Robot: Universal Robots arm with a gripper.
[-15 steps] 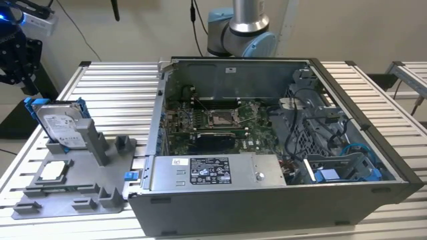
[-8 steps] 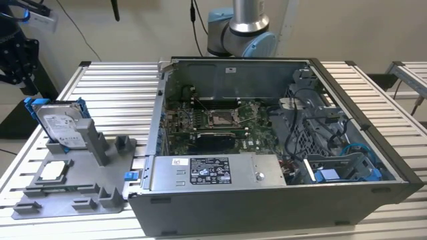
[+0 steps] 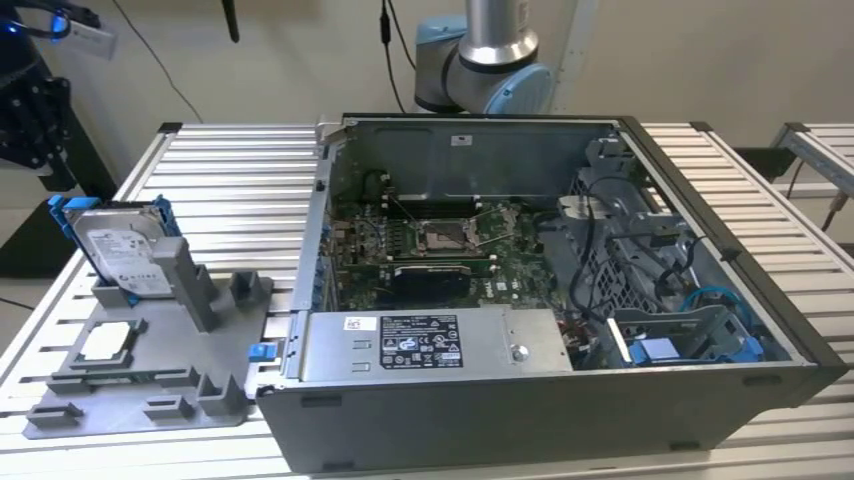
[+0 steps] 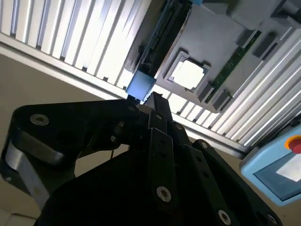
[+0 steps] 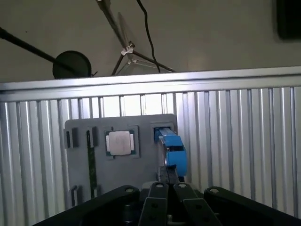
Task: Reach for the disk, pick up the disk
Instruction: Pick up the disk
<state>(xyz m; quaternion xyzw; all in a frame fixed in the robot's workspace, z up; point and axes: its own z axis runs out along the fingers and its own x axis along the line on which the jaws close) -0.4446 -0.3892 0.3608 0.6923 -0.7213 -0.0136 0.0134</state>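
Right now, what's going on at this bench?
The arm's gripper points toward the disk from a distance and has not taken it; its fingers are shut with nothing between them. The disk stands upright on edge in the grey fixture on the slatted table, to the exterior view's left of the open computer case, and nothing touches it. A small silver chip lies flat in the same fixture.

Robotics lab — slatted metal bench, opened computer case, grey parts fixture
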